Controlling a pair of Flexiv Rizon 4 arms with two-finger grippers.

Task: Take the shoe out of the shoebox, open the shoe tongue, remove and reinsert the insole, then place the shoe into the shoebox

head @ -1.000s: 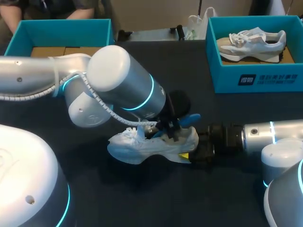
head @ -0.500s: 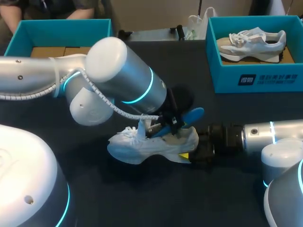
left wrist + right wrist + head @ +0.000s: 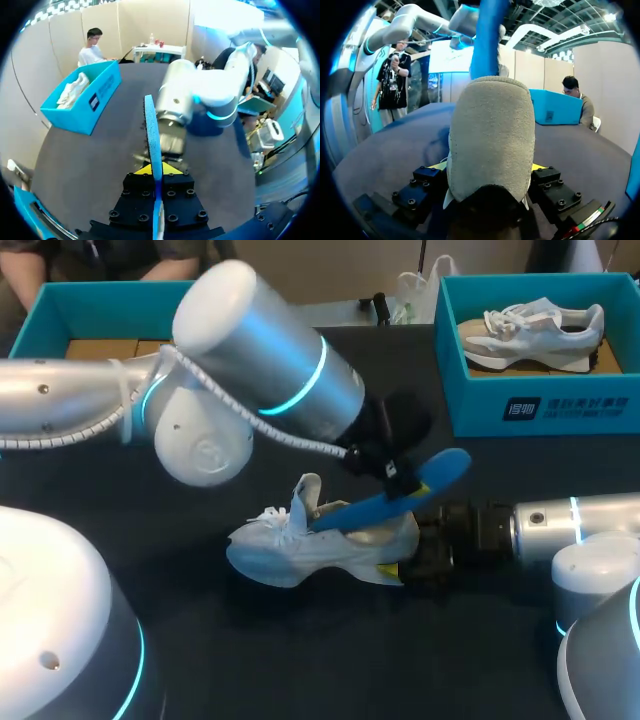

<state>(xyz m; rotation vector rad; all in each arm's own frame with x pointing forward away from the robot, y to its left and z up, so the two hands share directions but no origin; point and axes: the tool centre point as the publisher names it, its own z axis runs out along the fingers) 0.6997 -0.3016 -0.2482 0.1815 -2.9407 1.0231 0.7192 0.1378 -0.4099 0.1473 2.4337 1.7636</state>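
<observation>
On our table point(image 3: 300, 660), the shoebox point(image 3: 540, 410), white print on its wall, stands at the far right edge. The shoe point(image 3: 290, 550) lies mid-table, well apart from the edges, heel clamped by our right gripper point(image 3: 487, 166). Our left gripper point(image 3: 155, 170) pinches the blue insole point(image 3: 400, 495), which slants up out of the shoe.

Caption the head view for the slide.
Left fingers pinch the blue insole partly out of the white shoe; right fingers clamp its heel.

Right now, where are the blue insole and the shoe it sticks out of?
insole point(image 3: 365, 510): head view, middle of its blue length.
shoe point(image 3: 270, 552): head view, white side near the toe.
</observation>
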